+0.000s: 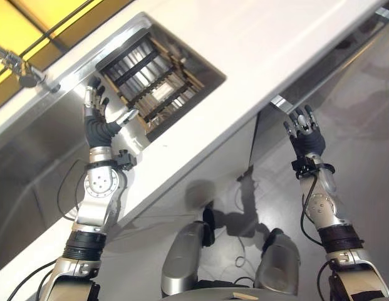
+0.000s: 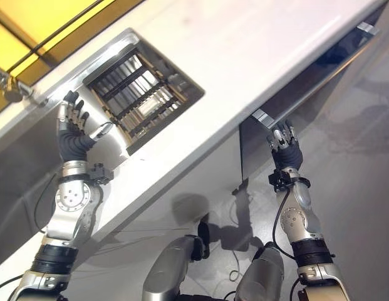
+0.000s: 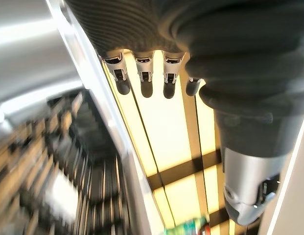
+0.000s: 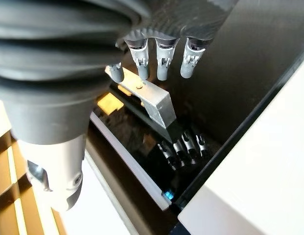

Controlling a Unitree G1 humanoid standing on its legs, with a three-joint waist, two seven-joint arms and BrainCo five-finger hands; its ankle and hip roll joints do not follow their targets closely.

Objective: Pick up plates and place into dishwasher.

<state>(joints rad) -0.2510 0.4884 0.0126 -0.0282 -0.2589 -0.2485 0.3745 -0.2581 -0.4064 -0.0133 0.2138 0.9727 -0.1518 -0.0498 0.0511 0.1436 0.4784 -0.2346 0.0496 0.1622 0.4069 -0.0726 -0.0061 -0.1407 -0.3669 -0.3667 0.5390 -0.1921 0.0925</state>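
A sunken sink holds a dish rack point(image 1: 153, 78) of dark and pale slats, and I cannot make out a plate in it. My left hand point(image 1: 97, 122) is raised just left of the dish rack, fingers straight and holding nothing; its fingers point(image 3: 144, 78) also show in the left wrist view. Below the counter edge on the right is the dark dishwasher door point(image 2: 257, 150) with a long silver handle point(image 2: 262, 117). My right hand point(image 2: 285, 147) is open, its fingertips right at the end bracket of the handle point(image 4: 154, 100).
The white counter point(image 1: 263, 50) runs diagonally across the view. A faucet point(image 1: 22, 72) stands at the far left beside the steel sink surround. Grey floor lies to the right of the dishwasher front.
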